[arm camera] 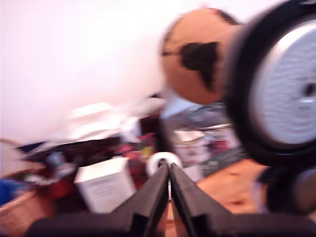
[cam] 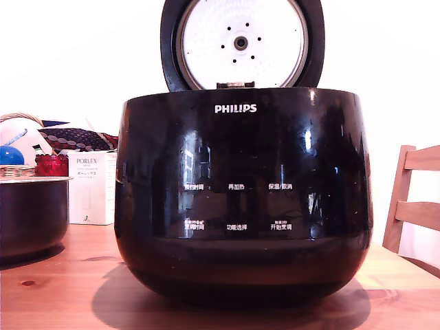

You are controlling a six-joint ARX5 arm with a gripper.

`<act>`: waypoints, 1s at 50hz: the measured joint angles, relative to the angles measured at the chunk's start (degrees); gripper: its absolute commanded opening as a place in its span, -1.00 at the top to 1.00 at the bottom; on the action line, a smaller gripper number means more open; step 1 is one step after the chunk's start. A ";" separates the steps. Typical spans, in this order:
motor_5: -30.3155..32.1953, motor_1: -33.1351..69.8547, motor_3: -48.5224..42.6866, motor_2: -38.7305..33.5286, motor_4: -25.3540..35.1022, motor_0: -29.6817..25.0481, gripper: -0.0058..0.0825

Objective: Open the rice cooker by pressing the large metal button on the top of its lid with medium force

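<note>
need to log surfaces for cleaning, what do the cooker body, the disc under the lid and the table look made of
The rice cooker body looks like glossy black plastic or lacquered shell: it mirrors the room in sharp reflections. The disc under the raised lid looks like silver-white metal, dimpled, with small holes, though coated plastic cannot be ruled out. The table looks like light wood with visible grain and a knot.

Wooden table, knotty grain, carries the rice cooker at centre. At the exterior view's left stands a dark metal pot; behind it a white box, upright, and a wicker basket.
</note>
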 measured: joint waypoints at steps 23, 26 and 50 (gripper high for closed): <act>1.05 -3.30 -0.70 0.00 -2.27 9.22 0.91; 1.05 -3.74 -0.70 0.00 -2.34 9.73 0.91; 1.05 -3.96 -0.66 0.00 -2.34 9.94 0.91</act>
